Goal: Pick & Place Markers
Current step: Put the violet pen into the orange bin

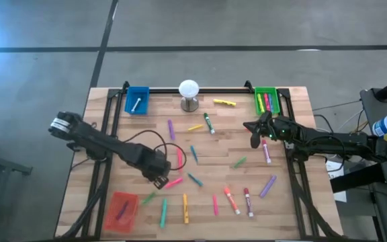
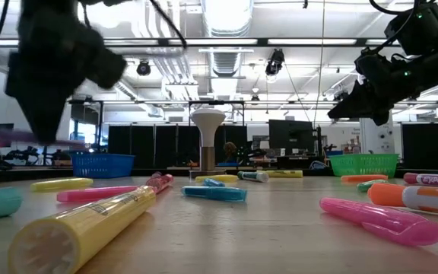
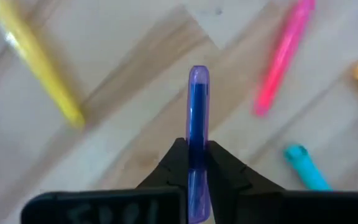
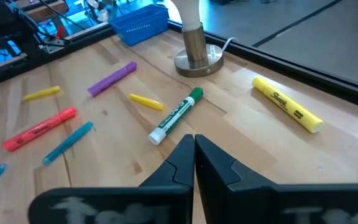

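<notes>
Many markers lie scattered flat on the wooden table (image 1: pixel 200 144). In the left wrist view a purple marker (image 3: pixel 197 99) sits between my left gripper's (image 3: pixel 197 146) fingers. That gripper (image 1: pixel 161 179) hovers over the table's near-left middle, above a pink marker (image 1: pixel 173 182), and stands high in the low view (image 2: pixel 52 84). My right gripper (image 1: pixel 254 138) is shut and empty. It hangs above the table near the green tray (image 1: pixel 267 101), and its fingers (image 4: pixel 194 142) point toward a green-capped white marker (image 4: pixel 176 116). My left gripper pinches the purple marker's barrel (image 3: pixel 197 134) between its two fingers, near the marker's middle. The fingers come from above and point down. The marker is lifted clear of the table and lies about level under the gripper (image 2: pixel 40 138).
A white ball on a metal stand (image 1: pixel 189 94) is at the far edge's middle. A blue tray (image 1: pixel 137 99) sits far left, the green tray far right, a red tray (image 1: pixel 121 208) near left. Black rails run along the table's left and right sides.
</notes>
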Available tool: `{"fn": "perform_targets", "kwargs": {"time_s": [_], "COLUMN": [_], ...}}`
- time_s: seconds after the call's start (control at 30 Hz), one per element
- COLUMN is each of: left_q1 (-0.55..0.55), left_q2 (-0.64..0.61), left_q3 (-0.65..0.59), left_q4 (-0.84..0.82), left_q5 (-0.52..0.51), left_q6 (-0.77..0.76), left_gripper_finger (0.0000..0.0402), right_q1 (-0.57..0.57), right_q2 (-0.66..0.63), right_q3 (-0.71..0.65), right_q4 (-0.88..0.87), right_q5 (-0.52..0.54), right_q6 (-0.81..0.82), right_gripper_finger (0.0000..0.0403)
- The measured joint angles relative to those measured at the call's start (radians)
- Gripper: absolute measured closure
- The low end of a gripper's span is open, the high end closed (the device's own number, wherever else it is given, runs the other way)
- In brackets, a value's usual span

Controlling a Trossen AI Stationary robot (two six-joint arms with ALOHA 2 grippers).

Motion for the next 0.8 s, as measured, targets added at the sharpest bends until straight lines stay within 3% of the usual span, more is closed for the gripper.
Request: {"fn": "perform_targets", "kwargs": {"time_s": [0.17,0.33,0.57,0.8], "left_q1": [-0.091,-0.281,-0.572,-0.709], "left_q2": [-0.078,-0.118,-0.073,0.005], "left_q3": [0.048,0.063,0.053,0.053], "left_q4": [-0.077,-0.073,0.008,0.021], "left_q5": [0.027,0.065,-0.015,-0.028], "left_q6": [-0.19,-0.476,-0.87,-1.084], "left_gripper_finger": [0.0373,0.0373,0.0373,0.0372], "right_q1": [0.0,0.0,0.0,0.0], "right_q2": [0.0,0.0,0.0,0.0], "right_q3": [-0.002,-0.011,-0.022,-0.028], "right_q4": [0.0,-0.002,0.013,0.028], "right_q5": [0.0,0.0,0.0,0.0], "right_q6": [-0.002,0.001,0.0,-0.002], "right_gripper_finger": [0.0394,0.0394,0.0394,0.0394]}}
